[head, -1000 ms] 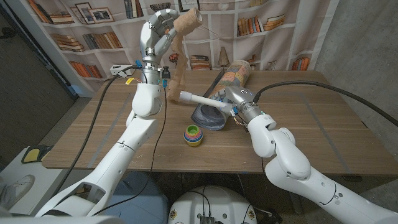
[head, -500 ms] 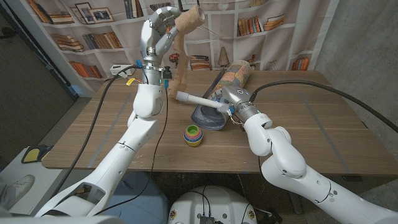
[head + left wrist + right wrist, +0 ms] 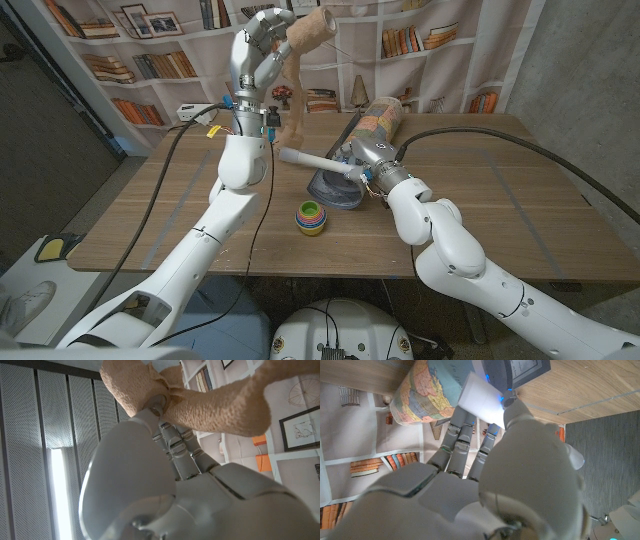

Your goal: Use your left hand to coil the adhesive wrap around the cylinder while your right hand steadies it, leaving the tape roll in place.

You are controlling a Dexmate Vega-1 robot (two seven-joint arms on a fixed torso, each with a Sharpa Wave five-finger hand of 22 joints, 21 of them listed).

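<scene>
My left hand [image 3: 258, 42] is raised high above the far left of the table and grips the tan adhesive wrap roll [image 3: 308, 28]. The roll [image 3: 136, 387] sits at my left hand's fingertips [image 3: 165, 427]. A tan strip of wrap [image 3: 291, 105] hangs from the roll down to the far end of the white cylinder [image 3: 310, 161]. My right hand [image 3: 368, 160] grips the cylinder's other end and holds it roughly level above the table. In the right wrist view the white cylinder [image 3: 482, 397] is held at my right hand's fingertips.
A dark grey tray [image 3: 335, 188] lies under the cylinder. A map-printed tube [image 3: 378, 120] lies behind my right hand. Stacked coloured cups [image 3: 311, 216] stand near the table's front middle. A cable [image 3: 500, 140] crosses the right side of the table.
My left hand has tilted the roll slightly rightward and its fingers have not spread. My right hand and the cylinder have shifted slightly left and away.
</scene>
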